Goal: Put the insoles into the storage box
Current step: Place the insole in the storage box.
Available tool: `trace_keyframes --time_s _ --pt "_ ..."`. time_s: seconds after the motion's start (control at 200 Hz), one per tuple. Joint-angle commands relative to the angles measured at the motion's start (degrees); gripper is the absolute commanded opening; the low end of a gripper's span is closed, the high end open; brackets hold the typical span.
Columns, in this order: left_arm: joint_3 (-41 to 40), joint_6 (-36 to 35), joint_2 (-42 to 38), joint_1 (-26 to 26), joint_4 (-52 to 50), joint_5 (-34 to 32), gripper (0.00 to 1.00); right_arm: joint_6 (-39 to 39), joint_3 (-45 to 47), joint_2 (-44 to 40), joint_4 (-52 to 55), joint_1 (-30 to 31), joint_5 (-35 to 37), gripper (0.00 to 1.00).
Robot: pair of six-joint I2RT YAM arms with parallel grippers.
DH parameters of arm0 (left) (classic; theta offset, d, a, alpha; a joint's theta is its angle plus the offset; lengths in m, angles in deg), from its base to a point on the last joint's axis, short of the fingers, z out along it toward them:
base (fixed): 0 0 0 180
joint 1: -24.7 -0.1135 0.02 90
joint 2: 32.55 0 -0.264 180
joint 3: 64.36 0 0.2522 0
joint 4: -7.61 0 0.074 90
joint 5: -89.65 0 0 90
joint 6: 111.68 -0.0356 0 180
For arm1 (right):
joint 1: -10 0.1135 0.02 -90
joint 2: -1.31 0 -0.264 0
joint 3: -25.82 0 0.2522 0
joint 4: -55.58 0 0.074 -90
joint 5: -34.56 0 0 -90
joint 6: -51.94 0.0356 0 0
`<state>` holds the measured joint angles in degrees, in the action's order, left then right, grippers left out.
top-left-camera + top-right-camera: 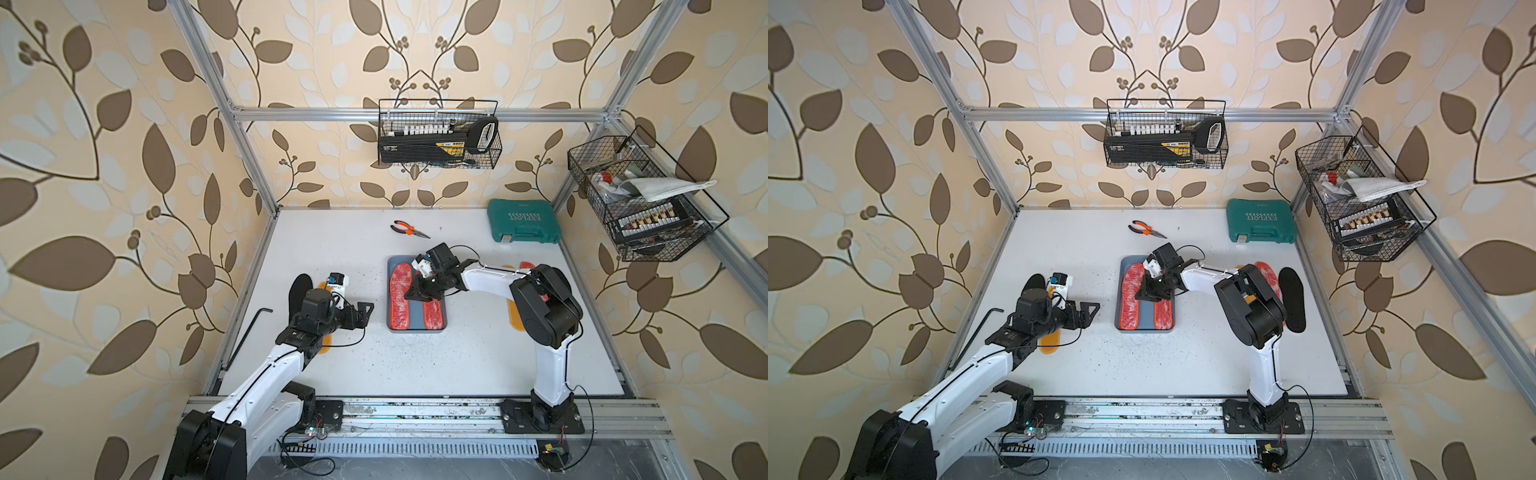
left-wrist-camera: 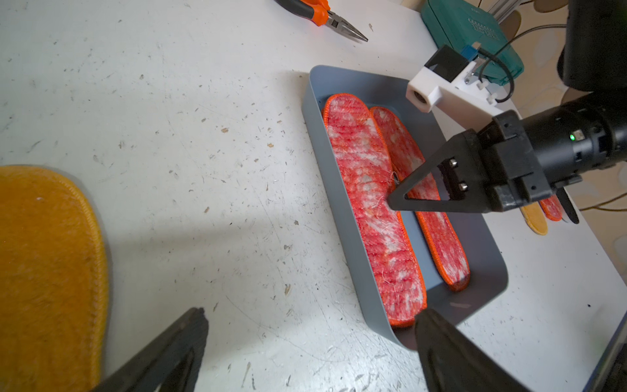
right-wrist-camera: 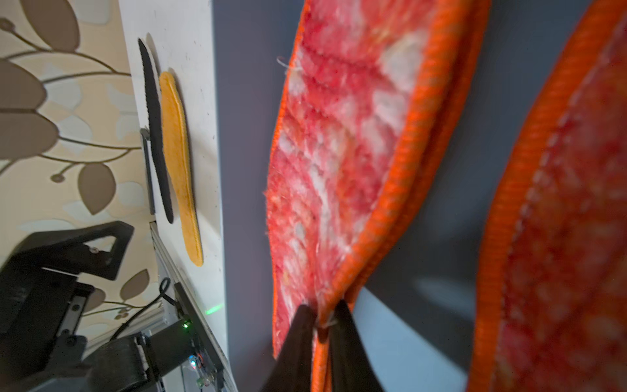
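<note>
Looking down on the white surface (image 1: 457, 365), you find the storage box (image 2: 310, 115) near its middle with two pads inside. A red-speckled insole (image 2: 369, 210) leans along one long wall, beside a second red-speckled insole (image 2: 437, 237) that lies on the box floor.

The right hand (image 3: 322, 312) is down in the box, its fingers pinched narrow on the orange edging of the leaning pad. The left hand (image 1: 360, 314) hangs spread wide above the bare surface beside the box, holding nothing. An orange-yellow insole (image 2: 51, 271) and a black insole (image 1: 299, 291) lie close by its arm. Another black insole (image 1: 1292, 299) lies beyond the right arm.

In the far corner a green case (image 1: 523, 222) reads "EXPLOIT" in pale letters, upside down from the robot's side. Orange-handled pliers (image 1: 409, 229) lie near it. A yellow label in the wire basket (image 1: 440, 133) is too small to read.
</note>
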<state>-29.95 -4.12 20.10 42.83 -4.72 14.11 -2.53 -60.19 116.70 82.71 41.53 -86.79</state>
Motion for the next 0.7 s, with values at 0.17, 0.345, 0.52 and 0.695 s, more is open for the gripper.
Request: trace_keyframes --time_s 0.17,0.345,0.52,0.695 --pt "0.91 -0.74 0.8 0.5 0.77 -0.91 0.99 -0.16 -2.84 0.87 3.07 1.86 0.24 0.24" --pt "0.98 -0.62 0.8 0.5 0.68 -0.87 0.99 0.77 -3.14 0.98 3.25 2.49 0.2 0.29" --pt "0.97 -0.59 0.36 0.5 0.41 -1.35 0.99 -0.33 -2.94 -2.31 6.47 2.32 4.23 0.39" --pt "1.3 -0.41 0.12 0.5 -0.11 -1.76 0.99 -3.68 -3.72 -7.17 11.87 1.99 9.78 0.49"
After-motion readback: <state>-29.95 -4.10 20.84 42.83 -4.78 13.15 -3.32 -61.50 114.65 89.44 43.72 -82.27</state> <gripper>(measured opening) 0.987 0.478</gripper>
